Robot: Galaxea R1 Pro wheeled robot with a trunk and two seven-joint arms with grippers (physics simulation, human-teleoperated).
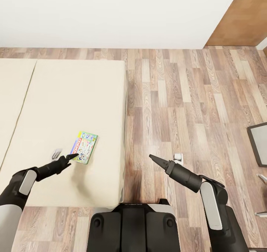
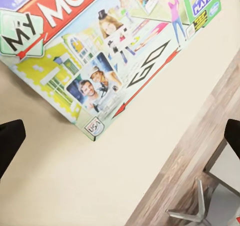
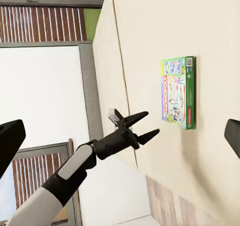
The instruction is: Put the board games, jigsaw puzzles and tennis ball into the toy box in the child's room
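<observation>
Head view shows one board game (image 1: 84,147) lying on the bed (image 1: 55,107), just at one o'clock of the left gripper (image 1: 72,156), jaws parted. Left wrist view reveals its cover print, though the far edges are cut off. Right gripper (image 1: 151,157) hovers over the floor (image 1: 185,96); whether its jaws are parted I cannot tell.

Plain white wall (image 1: 111,14), wood-plank floor (image 1: 185,107), brown wooden panel (image 1: 241,18) at far right corner, even light
</observation>
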